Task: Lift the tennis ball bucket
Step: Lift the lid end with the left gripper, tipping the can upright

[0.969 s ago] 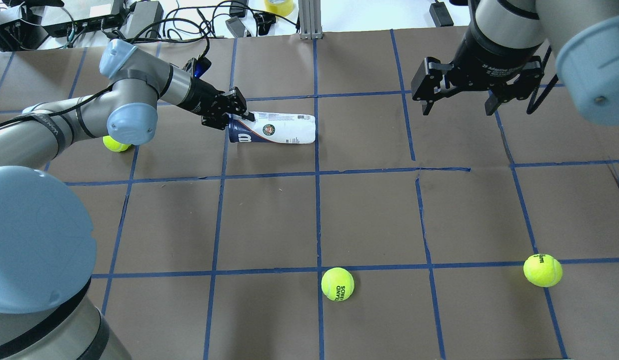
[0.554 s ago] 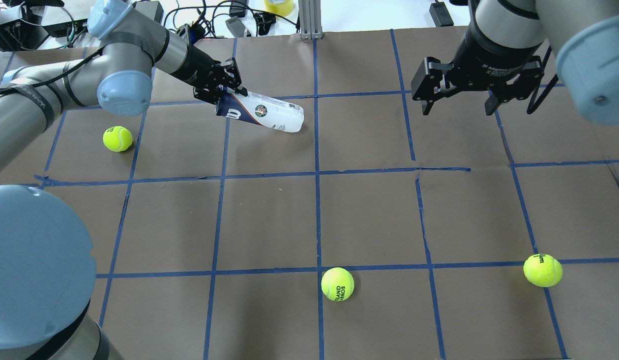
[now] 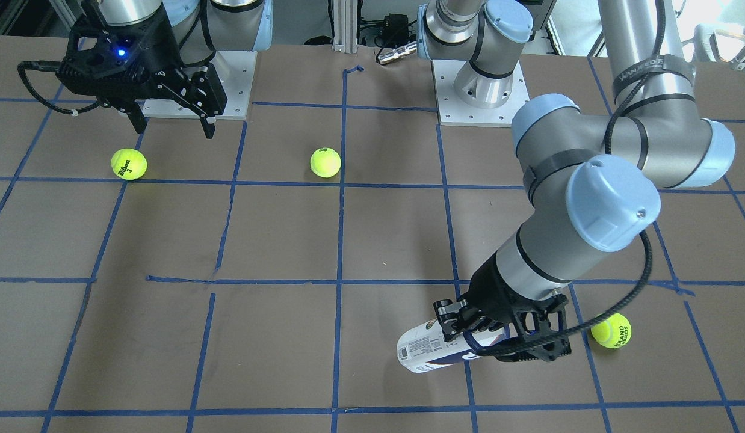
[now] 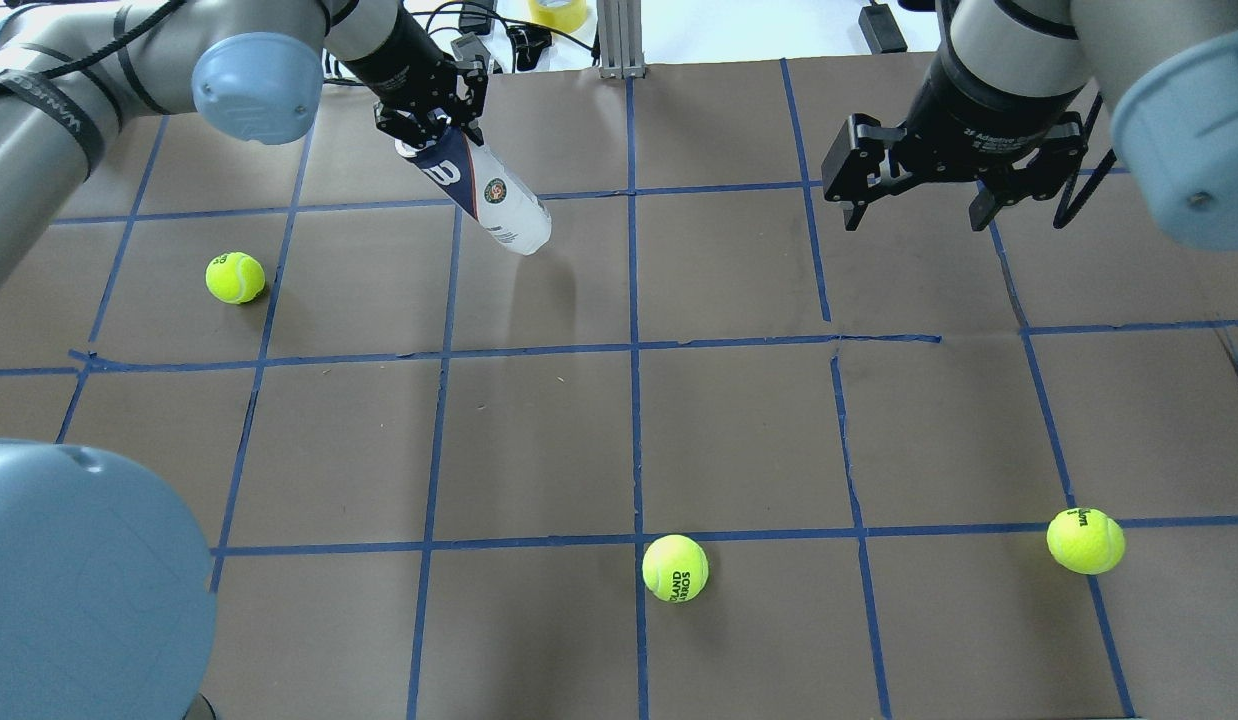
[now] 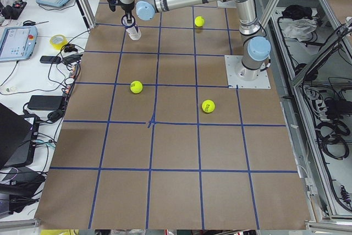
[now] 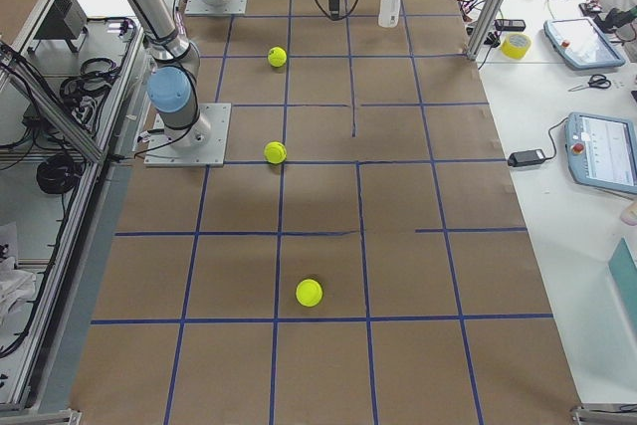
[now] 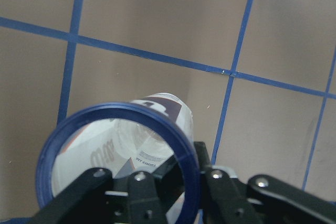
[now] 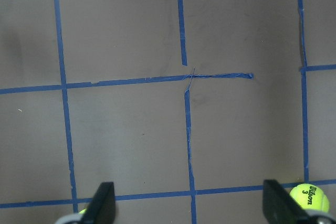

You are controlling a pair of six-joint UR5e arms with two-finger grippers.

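Observation:
The tennis ball bucket, a slim white-labelled tube with a navy end band, hangs tilted above the table's far left part, with its white end lowest. It also shows in the front-facing view and, from its open navy rim, in the left wrist view. My left gripper is shut on the navy end and holds the tube clear of the paper, its shadow apart below. My right gripper is open and empty, hovering over the far right. Its two fingers frame bare table in the right wrist view.
Five yellow-green tennis balls lie on the brown taped table, three of them in the top view: one at the left, one at the near middle, one at the near right. Cables, boxes and a metal post sit beyond the far edge.
My left arm has raised the bucket off the table and swung it toward the far edge. The tube went from lying flat to hanging steeply tilted. The right arm has not moved.

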